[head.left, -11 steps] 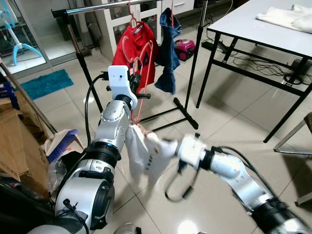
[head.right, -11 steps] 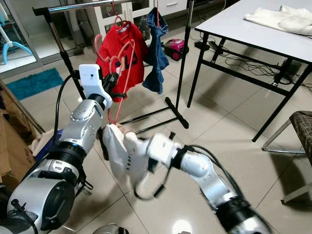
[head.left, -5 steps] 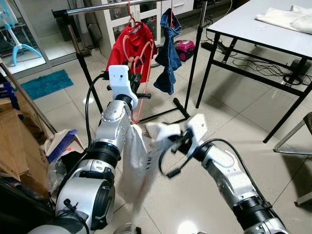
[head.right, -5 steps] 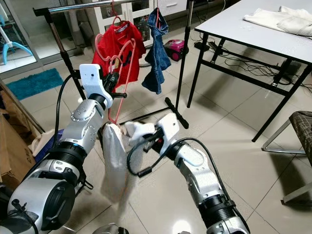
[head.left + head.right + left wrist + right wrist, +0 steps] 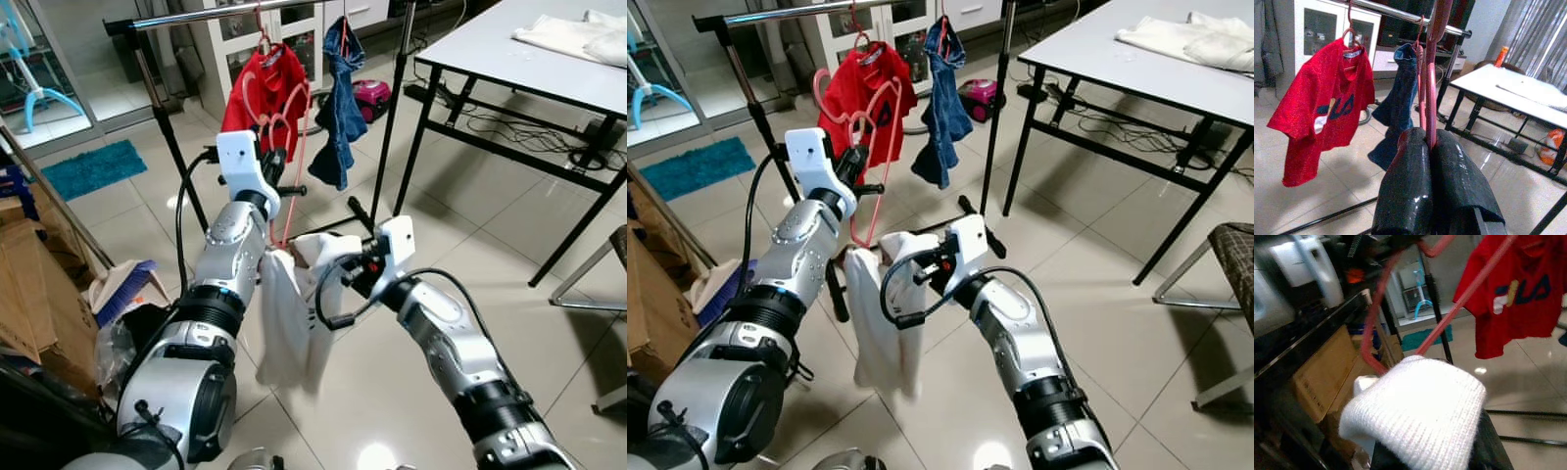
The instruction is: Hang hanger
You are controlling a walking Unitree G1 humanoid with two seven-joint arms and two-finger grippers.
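Note:
My left gripper (image 5: 272, 164) is raised in front of the clothes rail (image 5: 225, 12) and shut on a pink wire hanger (image 5: 294, 137). In the left wrist view the hanger (image 5: 1430, 98) rises from between the closed black fingers (image 5: 1405, 186). A white garment (image 5: 289, 323) droops from the hanger's lower end. My right gripper (image 5: 338, 259) is shut on the garment's upper edge, close beside the hanger's bottom corner. White knit cloth (image 5: 1415, 411) covers its fingers in the right wrist view, with the hanger (image 5: 1464, 296) just beyond. A red shirt (image 5: 269, 88) and a blue garment (image 5: 341, 108) hang on the rail.
A grey table (image 5: 509, 59) with black legs stands at the right, with white cloth (image 5: 573, 34) on it and cables beneath. The rack's black foot (image 5: 362, 220) lies on the tiles behind my right arm. Cardboard boxes (image 5: 39, 294) crowd the left; a teal mat (image 5: 93, 166) lies farther back.
My right arm has turned its gripper and shifted it slightly, keeping the white garment's top edge by the hanger's bottom. The left gripper kept the hanger almost still.

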